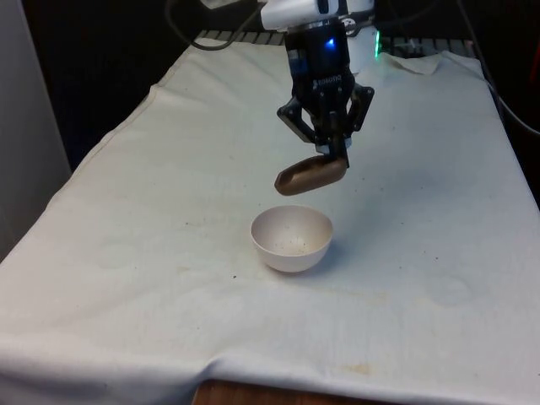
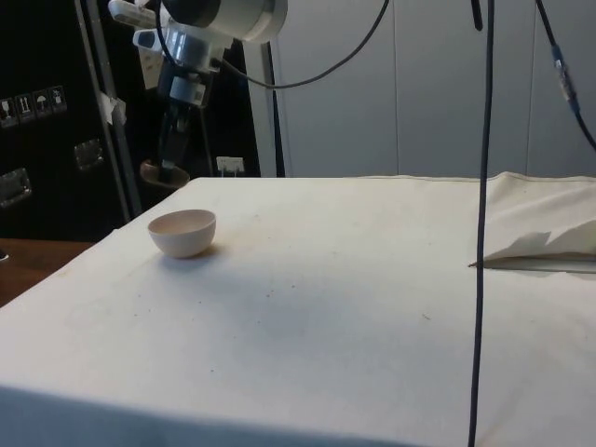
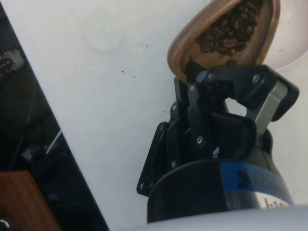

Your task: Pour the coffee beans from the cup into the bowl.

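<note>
White bowl [image 1: 292, 239] waits under the tilted brown cup [image 1: 309, 175], its rim pinched by the gripper [image 1: 336, 157]; light, rigid, beans [image 3: 230, 30] ready to spill.

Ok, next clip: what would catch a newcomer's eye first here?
First, the gripper hanging above the middle of the table, shut on the rim of a brown cup tipped only slightly. The wrist view shows coffee beans still heaped inside the cup. Just below, the white bowl sits upright on the white cloth, holding little beyond a few dark specks.
</note>
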You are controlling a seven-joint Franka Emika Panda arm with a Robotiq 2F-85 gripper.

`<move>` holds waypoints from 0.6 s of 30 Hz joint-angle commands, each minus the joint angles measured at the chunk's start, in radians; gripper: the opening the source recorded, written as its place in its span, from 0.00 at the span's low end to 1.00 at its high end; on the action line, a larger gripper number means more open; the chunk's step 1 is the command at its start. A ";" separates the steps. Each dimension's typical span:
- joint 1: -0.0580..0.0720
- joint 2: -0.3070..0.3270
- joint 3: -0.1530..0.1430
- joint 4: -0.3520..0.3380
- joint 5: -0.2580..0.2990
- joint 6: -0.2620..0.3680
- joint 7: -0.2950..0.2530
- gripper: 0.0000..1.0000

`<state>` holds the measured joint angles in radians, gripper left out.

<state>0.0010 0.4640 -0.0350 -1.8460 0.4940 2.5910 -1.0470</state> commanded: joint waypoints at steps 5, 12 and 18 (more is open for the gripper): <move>-0.003 -0.004 0.002 0.001 0.044 -0.005 0.005 0.00; -0.002 -0.007 0.000 0.003 0.079 -0.004 0.015 0.00; -0.004 -0.007 0.003 0.005 0.092 -0.004 0.034 0.00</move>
<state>0.0000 0.4610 -0.0360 -1.8400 0.5800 2.5900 -1.0140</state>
